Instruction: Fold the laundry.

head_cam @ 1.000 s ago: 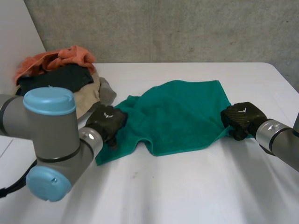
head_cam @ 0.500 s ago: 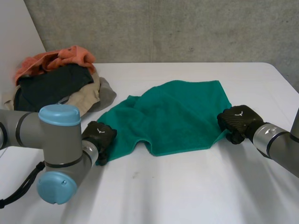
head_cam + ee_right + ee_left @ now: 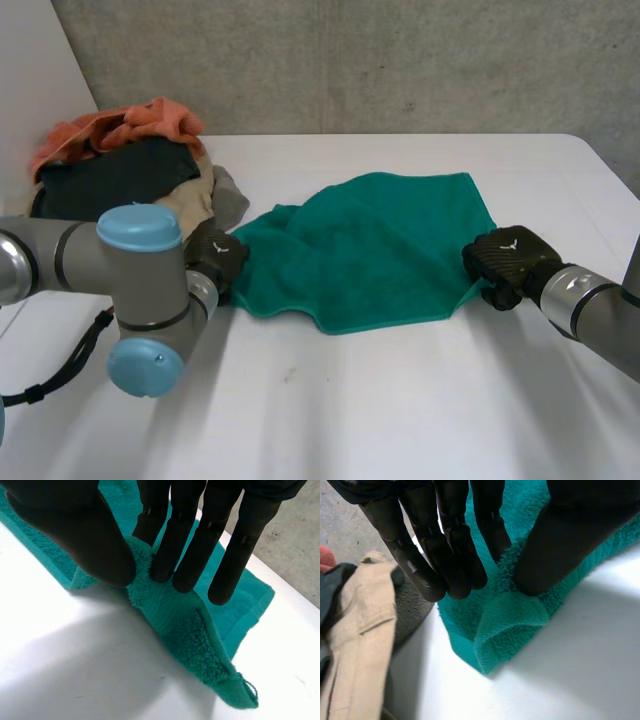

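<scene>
Green towel (image 3: 370,250) pinched at near corners by left hand (image 3: 215,262) and right hand (image 3: 505,262), fingers (image 3: 187,555) closed on cloth. Raise both together, edge taut, lay onto far edge.

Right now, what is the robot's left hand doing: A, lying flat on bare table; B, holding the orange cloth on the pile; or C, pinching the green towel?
C: in the left wrist view the left hand pinches a folded-over corner of the green towel between thumb and fingers.
</scene>
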